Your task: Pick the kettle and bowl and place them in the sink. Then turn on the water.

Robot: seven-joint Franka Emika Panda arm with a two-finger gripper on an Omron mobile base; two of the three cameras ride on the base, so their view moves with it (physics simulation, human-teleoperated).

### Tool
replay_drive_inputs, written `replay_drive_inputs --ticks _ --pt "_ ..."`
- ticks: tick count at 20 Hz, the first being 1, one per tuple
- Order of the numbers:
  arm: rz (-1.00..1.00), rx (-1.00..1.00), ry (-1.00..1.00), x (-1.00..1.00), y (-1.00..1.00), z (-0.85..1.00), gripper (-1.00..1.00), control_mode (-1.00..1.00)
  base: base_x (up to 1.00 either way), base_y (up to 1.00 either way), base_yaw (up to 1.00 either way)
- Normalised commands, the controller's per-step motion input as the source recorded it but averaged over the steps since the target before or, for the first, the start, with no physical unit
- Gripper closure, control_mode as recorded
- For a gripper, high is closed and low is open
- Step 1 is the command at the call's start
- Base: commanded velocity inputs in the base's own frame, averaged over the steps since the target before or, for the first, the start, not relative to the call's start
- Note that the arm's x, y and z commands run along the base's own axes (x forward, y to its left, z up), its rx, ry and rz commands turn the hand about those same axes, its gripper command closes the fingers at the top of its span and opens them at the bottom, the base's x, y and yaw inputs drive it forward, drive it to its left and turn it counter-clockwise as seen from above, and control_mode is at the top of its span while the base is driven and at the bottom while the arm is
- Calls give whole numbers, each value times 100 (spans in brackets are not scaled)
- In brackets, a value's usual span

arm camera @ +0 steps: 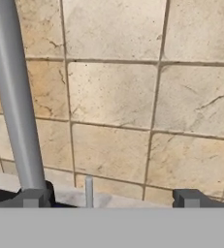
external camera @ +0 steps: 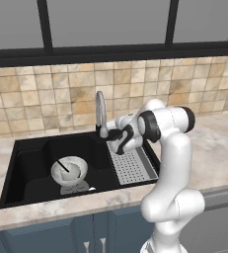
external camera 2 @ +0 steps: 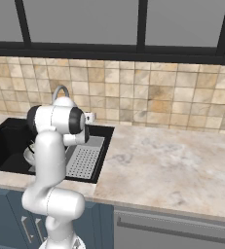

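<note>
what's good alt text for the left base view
A white robot arm reaches its gripper to the base of the silver faucet behind a black sink. The kettle sits inside the bowl in the basin; no water runs.

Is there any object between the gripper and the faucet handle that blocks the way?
Nothing visible does. The gripper faces the tiled wall with its tips apart, and the thin faucet lever stands in the gap between them, beside the faucet.
</note>
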Motion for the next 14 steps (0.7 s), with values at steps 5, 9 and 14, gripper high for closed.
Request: replay_drive_inputs --ticks 5,9,14 --pt "0 1 -15 0 0 -42 -100 -100 0 0 0" --pt "0 2 -12 0 0 -39 -100 -100 0 0 0" --pt "0 3 -6 0 4 -34 -100 -100 0 0 0"
